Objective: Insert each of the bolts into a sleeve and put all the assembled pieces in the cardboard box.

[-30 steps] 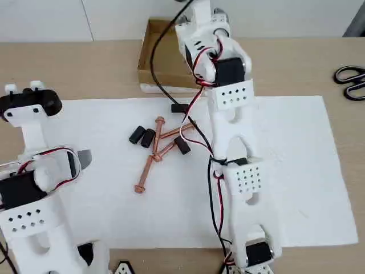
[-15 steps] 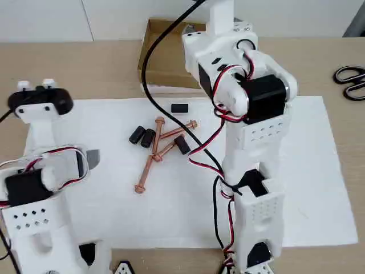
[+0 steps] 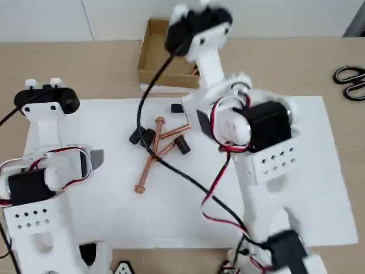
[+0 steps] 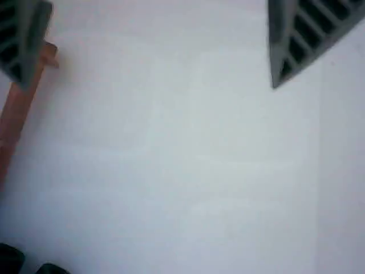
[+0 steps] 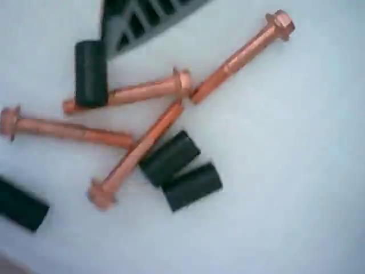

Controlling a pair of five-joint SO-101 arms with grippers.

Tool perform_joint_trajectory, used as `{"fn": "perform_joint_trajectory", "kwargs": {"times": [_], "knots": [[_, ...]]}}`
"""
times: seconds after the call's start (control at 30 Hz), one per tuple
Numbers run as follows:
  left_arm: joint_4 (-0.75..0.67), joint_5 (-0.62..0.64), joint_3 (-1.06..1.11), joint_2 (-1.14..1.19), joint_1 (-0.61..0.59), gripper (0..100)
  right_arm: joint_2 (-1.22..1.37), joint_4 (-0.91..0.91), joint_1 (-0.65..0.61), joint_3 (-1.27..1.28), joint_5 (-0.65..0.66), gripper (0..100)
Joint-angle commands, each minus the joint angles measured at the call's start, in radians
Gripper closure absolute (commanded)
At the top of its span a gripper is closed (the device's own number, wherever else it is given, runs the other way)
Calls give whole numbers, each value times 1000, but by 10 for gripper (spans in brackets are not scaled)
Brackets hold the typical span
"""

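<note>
Several copper bolts (image 3: 154, 149) lie crossed in a loose pile on the white paper, and the right wrist view has them close up (image 5: 134, 91). Black sleeves (image 3: 141, 137) lie among them (image 5: 181, 170), one (image 3: 182, 145) beside the pile and one (image 3: 177, 108) apart towards the cardboard box (image 3: 154, 57). My right gripper (image 3: 203, 121) hangs above the paper just right of the pile. At the paper's left side my left gripper (image 3: 94, 160) stands open over bare paper (image 4: 165, 74), with a bolt (image 4: 20, 117) just beside one finger.
The white paper sheet (image 3: 296, 171) covers most of the table. Scissors (image 3: 351, 80) lie at the far right edge. The right arm's black cable (image 3: 171, 171) trails across the paper beside the pile.
The right arm has drawn back from over the cardboard box, and its gripper now hangs by the bolt pile. The left arm has shifted slightly.
</note>
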Motion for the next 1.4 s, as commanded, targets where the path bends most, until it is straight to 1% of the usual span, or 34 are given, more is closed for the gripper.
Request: {"fn": "perform_joint_trajectory", "kwargs": {"times": [0.0, 0.03, 0.07, 0.13, 0.17, 0.3, 0.37, 0.47, 0.53, 0.7, 0.87, 1.1, 1.37], "knots": [[5, 21, -5, -17, 8, 746, -162, -73, -12, 328, -126, 721], [5, 34, -5, -17, 9, 746, -191, -68, -10, 408, -161, 721], [5, 38, -5, -17, 11, 746, -211, -116, -10, 485, -176, 721], [3, 41, -5, -17, 11, 746, -234, -246, 7, 618, -181, 721], [3, 41, -5, -17, 11, 746, -239, -311, 35, 661, -181, 721], [3, 43, -5, -17, 8, 746, -206, -595, 153, 772, -187, 720], [3, 43, -4, -17, 5, 746, -165, -668, 180, 795, -161, 721], [-3, 43, 22, -17, -20, 746, -54, -680, 162, 789, 37, 721], [-15, 41, 39, -17, -71, 746, 27, -702, 130, 783, 87, 721], [-38, 43, 59, -17, -222, 746, 171, -719, 84, 720, 97, 721], [-38, 44, 59, -17, -328, 746, 206, -717, 45, 700, 92, 721], [-44, 44, 59, -17, -342, 746, 242, -694, -50, 697, 92, 721], [-44, 44, 59, -17, -342, 746, 320, -697, -58, 692, 95, 721]]}}
